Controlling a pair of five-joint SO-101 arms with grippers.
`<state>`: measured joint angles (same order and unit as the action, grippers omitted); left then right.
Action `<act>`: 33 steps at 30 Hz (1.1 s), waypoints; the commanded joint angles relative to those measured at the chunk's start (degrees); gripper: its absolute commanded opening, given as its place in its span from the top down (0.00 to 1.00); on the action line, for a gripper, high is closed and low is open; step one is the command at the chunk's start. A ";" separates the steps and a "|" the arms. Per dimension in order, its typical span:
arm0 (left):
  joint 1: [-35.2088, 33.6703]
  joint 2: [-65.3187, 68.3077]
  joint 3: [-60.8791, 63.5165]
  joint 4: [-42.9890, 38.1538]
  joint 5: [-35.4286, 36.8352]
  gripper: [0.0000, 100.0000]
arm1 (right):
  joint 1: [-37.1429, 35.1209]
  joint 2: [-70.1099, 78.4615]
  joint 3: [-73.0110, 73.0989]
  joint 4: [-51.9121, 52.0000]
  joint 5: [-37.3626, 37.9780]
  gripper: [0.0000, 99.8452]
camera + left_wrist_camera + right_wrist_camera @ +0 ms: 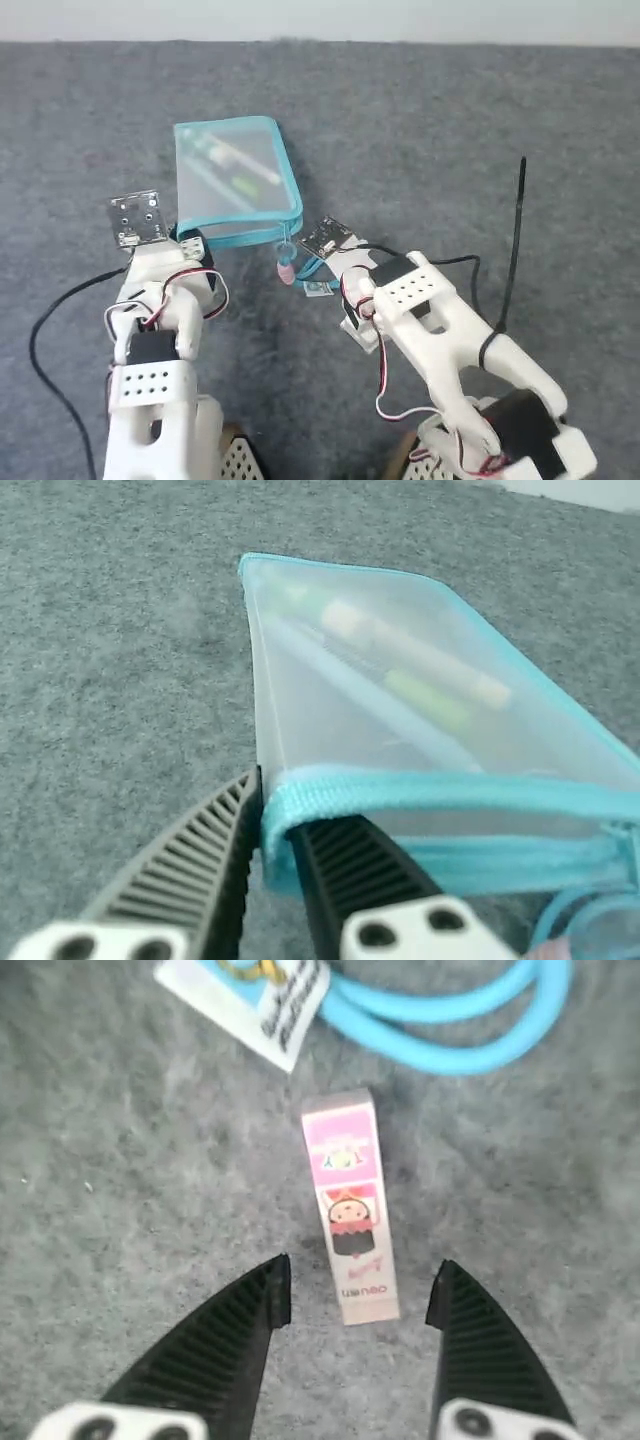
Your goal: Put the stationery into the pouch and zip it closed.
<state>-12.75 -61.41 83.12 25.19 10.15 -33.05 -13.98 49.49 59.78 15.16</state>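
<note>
Jaws, left gripper: were clamped on the pouch at its zip-edge corner, seemingly to steady it. Jaws, right gripper: stood wide apart, empty, straddling the pink eraser, which lay just beside the pouch, likely for pickup.

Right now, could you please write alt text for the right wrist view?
The right gripper has its jaws open either side of a small pink box lying on grey carpet. A blue cord loop and a white tag lie beyond it.
</note>
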 commanded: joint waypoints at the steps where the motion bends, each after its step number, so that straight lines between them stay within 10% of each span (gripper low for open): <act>1: 0.53 -1.32 -2.07 -1.67 1.05 0.99 | -0.31 -0.04 -0.26 -0.57 0.70 0.77; 33: 0.62 -1.32 -1.80 -1.67 1.05 0.99 | 9.01 -0.13 2.11 -1.80 0.35 0.99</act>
<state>-12.75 -61.41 83.12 25.19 10.15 -27.69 -13.63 52.31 58.73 15.25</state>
